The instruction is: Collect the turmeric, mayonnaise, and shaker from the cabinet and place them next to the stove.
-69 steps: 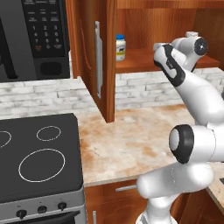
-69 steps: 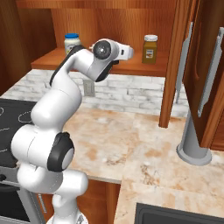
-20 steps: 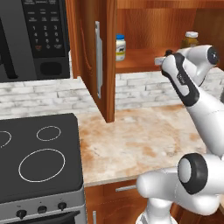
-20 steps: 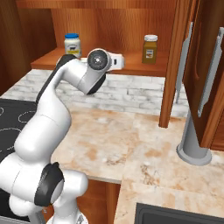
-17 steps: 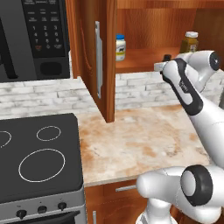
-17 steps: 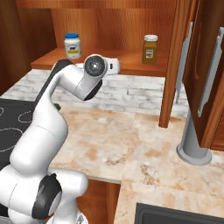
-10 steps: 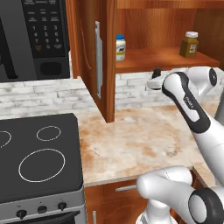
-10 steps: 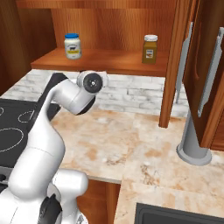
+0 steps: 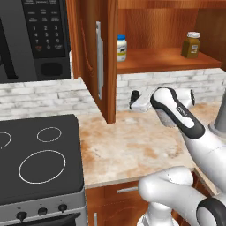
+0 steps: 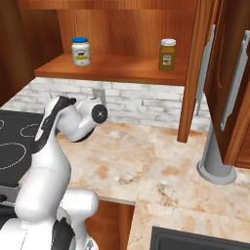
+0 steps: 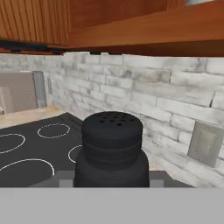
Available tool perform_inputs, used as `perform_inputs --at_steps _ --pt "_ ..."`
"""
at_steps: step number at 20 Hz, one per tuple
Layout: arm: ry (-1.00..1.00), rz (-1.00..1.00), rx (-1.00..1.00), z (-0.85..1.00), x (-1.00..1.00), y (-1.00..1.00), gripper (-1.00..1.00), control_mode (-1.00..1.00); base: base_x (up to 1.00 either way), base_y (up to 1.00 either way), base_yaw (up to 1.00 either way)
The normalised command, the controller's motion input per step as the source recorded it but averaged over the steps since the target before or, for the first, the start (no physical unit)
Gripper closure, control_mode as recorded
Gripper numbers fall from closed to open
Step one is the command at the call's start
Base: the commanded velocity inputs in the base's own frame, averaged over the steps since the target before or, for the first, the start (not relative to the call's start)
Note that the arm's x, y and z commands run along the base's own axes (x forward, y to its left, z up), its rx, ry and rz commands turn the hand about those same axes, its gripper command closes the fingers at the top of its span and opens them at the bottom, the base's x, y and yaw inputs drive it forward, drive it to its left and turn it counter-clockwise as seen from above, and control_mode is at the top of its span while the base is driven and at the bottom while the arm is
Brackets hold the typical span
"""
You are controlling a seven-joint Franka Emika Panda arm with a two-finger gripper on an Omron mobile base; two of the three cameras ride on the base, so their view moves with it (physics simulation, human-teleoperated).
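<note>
The shaker (image 11: 112,148) sat right up against your hand camera, black, ribbed round its body and pierced with small holes on top, and from the left base camera it showed as a dark nub at the tip of your gripper (image 9: 136,100), up in the air over the counter (image 9: 132,145) and below the cabinet (image 9: 163,59) shelf. The fingers themselves showed at either side of it, about its width apart, and with the shaker carried clear of any surface I judged them closed on its lower body. It looked light and rigid, a hard little bottle. The ribs should have given you some purchase, while the narrower top would have been the poorer place to pinch. Low on the wide part, as you seemed to have it, was the hold to keep, and a small smooth thing like that could twist or slip if you swung fast. Beyond it lay the stove (image 11: 35,153) with its white rings, off to the left past the open door (image 9: 95,53), with bare counter just beside it to set down on. The mayonnaise (image 9: 121,47) and the turmeric (image 9: 191,44) stood upright on the shelf, well apart, both yet to be fetched
</note>
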Motion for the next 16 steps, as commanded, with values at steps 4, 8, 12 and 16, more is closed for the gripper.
perform_inputs --at_steps 4,8,12,16 --pt "0.01 0.16 -0.08 -0.66 0.38 0.13 1.0 -1.0 0.0 0.0 0.0" --pt "0.04 0.16 -0.09 -0.58 0.51 0.0 1.0 -1.0 0.0 0.0 0.0" --pt "0.01 0.17 0.0 -0.52 0.77 0.21 1.0 -1.0 0.0 0.0 0.0" --pt "0.0 0.15 0.0 -0.46 0.74 0.42 1.0 -1.0 0.0 0.0 0.0"
